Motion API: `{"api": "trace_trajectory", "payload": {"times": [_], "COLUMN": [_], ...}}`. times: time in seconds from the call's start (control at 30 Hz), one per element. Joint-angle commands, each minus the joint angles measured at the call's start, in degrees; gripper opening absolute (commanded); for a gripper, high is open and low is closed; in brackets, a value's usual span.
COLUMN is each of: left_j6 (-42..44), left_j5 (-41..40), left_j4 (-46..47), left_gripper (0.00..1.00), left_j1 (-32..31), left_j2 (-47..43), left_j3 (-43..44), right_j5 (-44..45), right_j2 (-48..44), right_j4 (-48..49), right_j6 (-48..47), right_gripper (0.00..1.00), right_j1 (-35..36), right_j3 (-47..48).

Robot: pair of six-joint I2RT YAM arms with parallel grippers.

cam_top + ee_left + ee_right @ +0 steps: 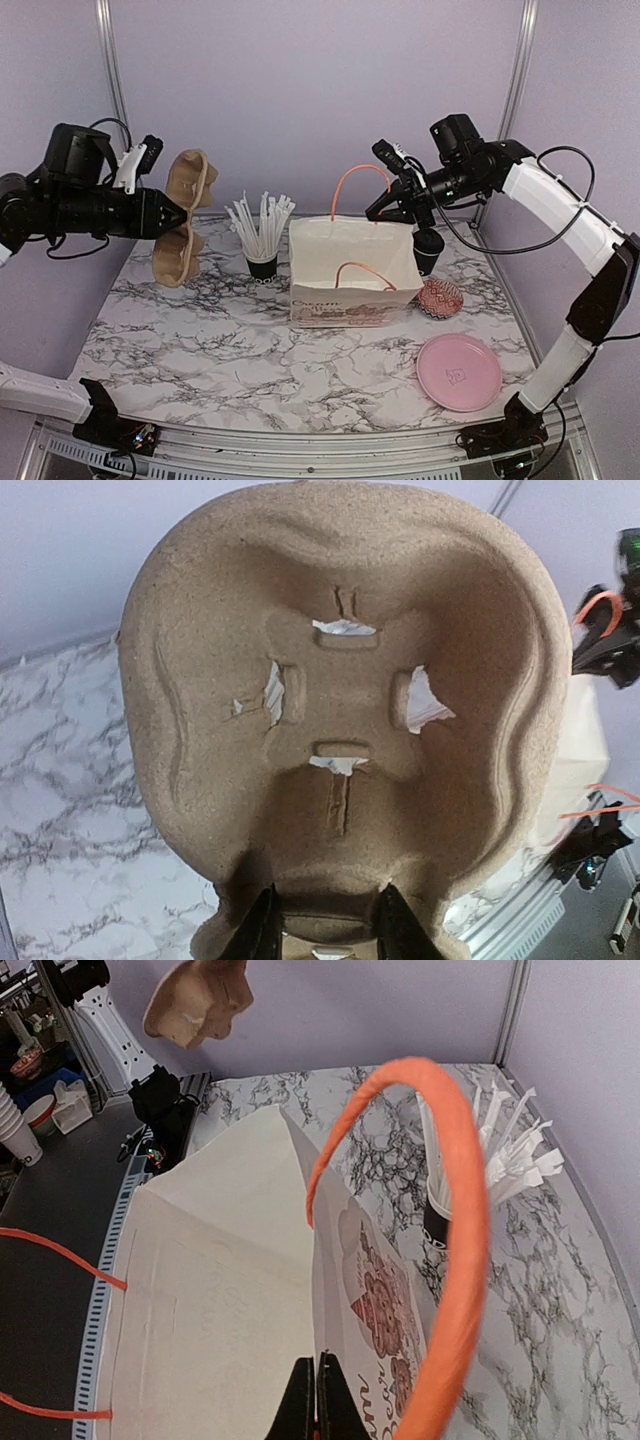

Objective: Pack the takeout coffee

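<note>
Black coffee cup (pixel 428 252), brown tray (pixel 185 215), cream bag (pixel 350 250), orange handles (pixel 460 1210), pink plate (pixel 459 372), black-veined white marble table (pixel 200 330).

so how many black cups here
2: a black paper cup of white straws left of the white paper bag; a plain black paper cup at the bag's right. The bag may hide more.

Bag (pixel 352 272) ctr frame; straw cup (pixel 262 264) just L of it, coffee cup (pixel 428 252) by its upper-R corner, plate (pixel 459 372) lower R, cup tray (pixel 188 182) aloft upper L
</note>
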Motion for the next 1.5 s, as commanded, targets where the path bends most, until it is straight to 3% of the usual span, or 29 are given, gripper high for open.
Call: {"api": "trace_trajectory", "payload": {"times": [0.0,0.23,0.4,0.7,0.87,1.23,1.33,1.47], "left_j6": [7.0,11.7,15.2,17.7,17.7,22.0,24.1,25.7], "left_j5": [6.7,24.9,30.0,30.8,30.8,27.6,25.3,23.7], "left_j4": [3.9,24.2,30.9,31.4,32.1,32.7,31.9,31.3], "left_gripper": [0.25,0.26,0.26,0.27,0.27,0.27,0.27,0.28], "left_j1": [-1.4,-5.1,-8.3,-12.7,-14.6,-15.2,-15.2,-14.8], "left_j2": [-2.5,-1.6,3.8,10.2,11.8,15.8,16.9,18.8], "left_j3": [6.1,3.5,4.4,8.8,7.5,2.3,1.8,2.0], "right_j5": [-2.4,-6.5,-13.4,-14.9,-16.4,-14.0,-13.2,-14.0], "right_j2": [2.8,7.8,13.4,11.9,13.6,19.7,21.7,22.0], "right_j4": [-6.7,-14.0,-22.7,-20.1,-18.4,-20.7,-22.0,-22.5], "right_j6": [-3.3,-4.9,-7.7,-3.1,1.0,-1.1,-1.8,-2.7], "right_gripper": [0.0,0.0,0.0,0.0,0.0,0.0,0.22,0.44], "right_j1": [3.7,8.5,8.9,8.9,9.0,8.9,7.9,6.0], "right_j3": [1.9,6.4,13.6,14.6,13.9,16.0,18.6,21.9]}}
